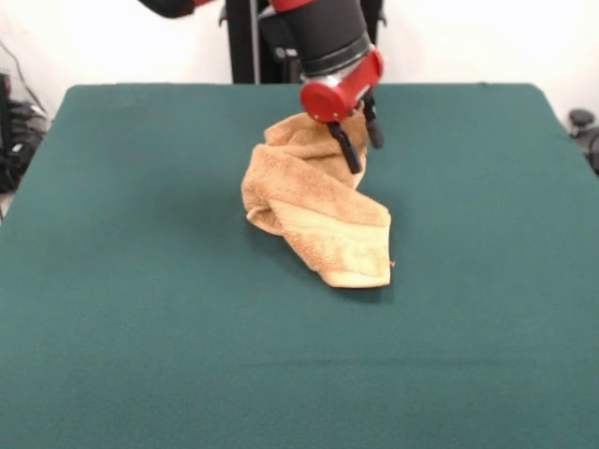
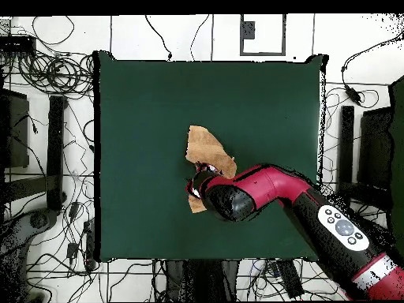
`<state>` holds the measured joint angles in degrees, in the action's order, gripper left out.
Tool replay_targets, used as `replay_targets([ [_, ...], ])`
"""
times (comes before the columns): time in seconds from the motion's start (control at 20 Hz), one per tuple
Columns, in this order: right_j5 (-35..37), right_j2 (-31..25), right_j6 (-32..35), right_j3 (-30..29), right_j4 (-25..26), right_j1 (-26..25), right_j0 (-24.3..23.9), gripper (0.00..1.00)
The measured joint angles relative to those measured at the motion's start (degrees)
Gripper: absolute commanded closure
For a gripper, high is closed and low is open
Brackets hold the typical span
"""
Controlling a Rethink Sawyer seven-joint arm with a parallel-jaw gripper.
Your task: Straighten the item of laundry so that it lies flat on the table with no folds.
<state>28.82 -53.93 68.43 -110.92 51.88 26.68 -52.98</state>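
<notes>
From overhead, the arm covers much of the gripper and the towel's middle. In the front view the worktop's lower corners run off the edge.

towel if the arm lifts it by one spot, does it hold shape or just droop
The towel would likely droop: it already lies crumpled in soft, rounded folds on the table. Its looped pile looks grippy, so the tool probably won't slip. Pushed, it would probably bunch rather than slide whole.
</notes>
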Motion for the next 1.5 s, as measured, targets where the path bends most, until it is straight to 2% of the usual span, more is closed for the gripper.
replay_targets([
  [0.3, -0.67, 0.42, 0.00, -0.03, 1.07, 5.09, 1.10, 0.00],
  [0.6, -1.74, 0.42, 0.00, 0.15, 1.98, 6.31, 1.03, 0.00],
  [1.15, -2.36, 0.35, 0.00, 2.23, 2.53, -0.06, -1.90, 0.00],
  [1.5, -2.36, -0.69, -0.25, 3.11, 2.80, -6.41, -4.90, 0.00],
])
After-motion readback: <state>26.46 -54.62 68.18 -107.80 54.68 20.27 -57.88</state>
